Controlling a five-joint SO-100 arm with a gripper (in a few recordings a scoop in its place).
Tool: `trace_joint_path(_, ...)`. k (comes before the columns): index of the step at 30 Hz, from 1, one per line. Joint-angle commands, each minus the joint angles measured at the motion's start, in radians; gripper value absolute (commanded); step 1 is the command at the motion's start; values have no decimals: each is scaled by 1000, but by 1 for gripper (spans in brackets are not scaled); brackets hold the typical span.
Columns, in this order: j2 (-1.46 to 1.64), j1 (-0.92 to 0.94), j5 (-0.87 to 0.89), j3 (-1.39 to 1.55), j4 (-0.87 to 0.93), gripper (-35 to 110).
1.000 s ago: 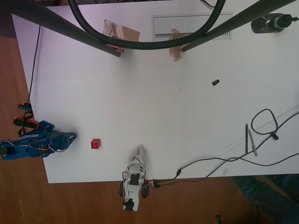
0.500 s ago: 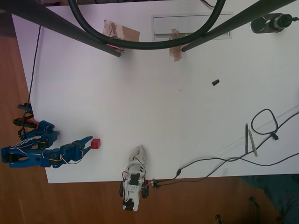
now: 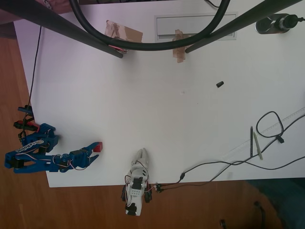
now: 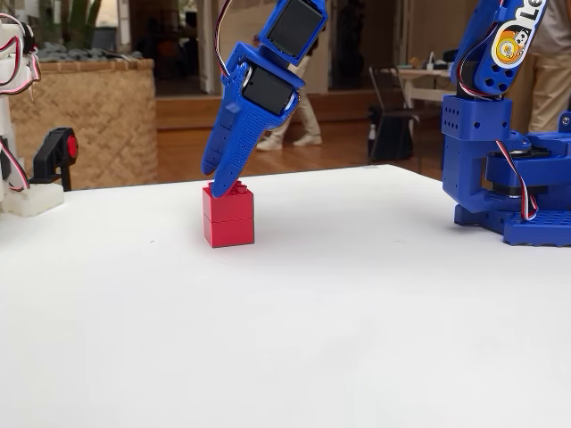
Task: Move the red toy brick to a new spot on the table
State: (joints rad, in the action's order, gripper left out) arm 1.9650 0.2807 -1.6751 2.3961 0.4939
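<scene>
The red toy brick [image 4: 228, 215] sits flat on the white worktop [image 4: 294, 330], near the edge where the blue arm's base [image 4: 508, 178] is mounted. In the overhead view the brick [image 3: 96, 147] shows only partly, at the lower left of the worktop [image 3: 157, 105], with the blue hand [image 3: 93, 152] covering part of it.

In the fixed view the hand [image 4: 223, 183] slants down from the upper right, its tip touching the studded top of the brick at the left side. Its fingers are spread, not pinching the brick, as the overhead view shows.

Compared with one second ago: the arm was folded back at the left edge, clear of the brick. Half a second ago the hand had reached out until its tip was just beside the brick. Now it lies over the brick. The brick's position on the worktop is unchanged across the three overhead pictures.

Well apart from the brick, a small black object [image 3: 219, 84] lies toward the upper right of the worktop in the overhead view.
</scene>
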Motion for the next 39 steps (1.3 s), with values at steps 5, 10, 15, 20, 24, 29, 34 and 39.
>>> trace_joint_path(5, -17, 14, 28, 71, -95, 23)
trace_joint_path(10, -44, 6, 77, 69, -101, 13)
trace_joint_path(15, -46, -20, 117, 48, -92, 11)
trace_joint_path(20, -75, -106, 195, -110, -6, 10)
trace_joint_path(24, -160, -193, 265, -311, 67, 10)
trace_joint_path(29, -341, -268, 362, -618, 178, 10)
trace_joint_path(34, -515, -319, 462, -893, 288, 9)
trace_joint_path(39, -661, -362, 558, -1077, 348, 9)
